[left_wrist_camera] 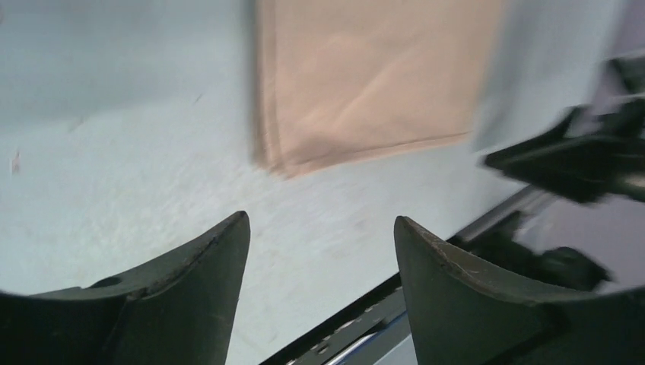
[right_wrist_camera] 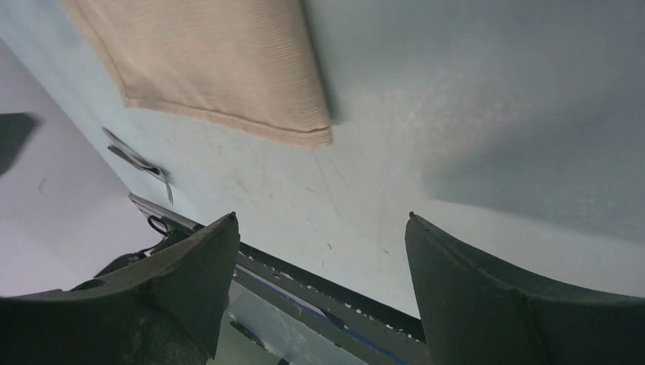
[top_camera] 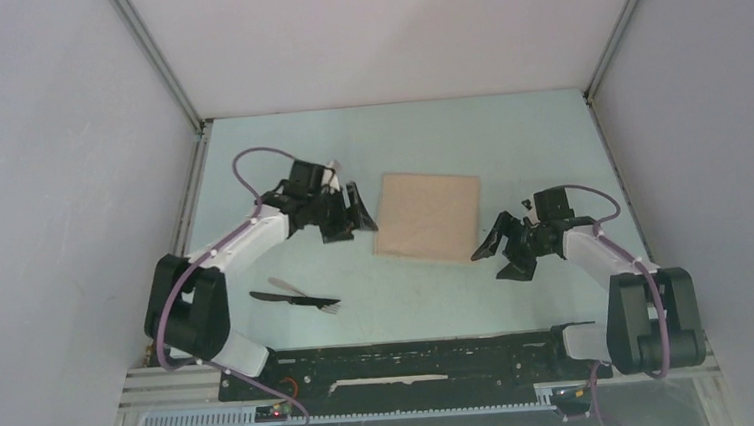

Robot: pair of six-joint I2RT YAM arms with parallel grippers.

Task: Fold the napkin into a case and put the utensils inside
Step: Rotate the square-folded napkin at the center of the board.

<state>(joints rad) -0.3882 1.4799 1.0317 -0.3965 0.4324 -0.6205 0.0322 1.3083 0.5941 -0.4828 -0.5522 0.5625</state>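
Observation:
The tan napkin (top_camera: pixel 426 216) lies folded flat in a rectangle at the middle of the table; it also shows in the left wrist view (left_wrist_camera: pixel 373 84) and the right wrist view (right_wrist_camera: pixel 217 65). The utensils (top_camera: pixel 297 298), a black piece crossed by a pale grey one, lie on the table at the front left, small and far off in the right wrist view (right_wrist_camera: pixel 141 162). My left gripper (top_camera: pixel 353 215) is open and empty just left of the napkin. My right gripper (top_camera: pixel 496 255) is open and empty off the napkin's near right corner.
A black rail (top_camera: pixel 413 356) runs along the table's near edge between the arm bases. Grey walls close in the table (top_camera: pixel 538 142) on the left, right and back.

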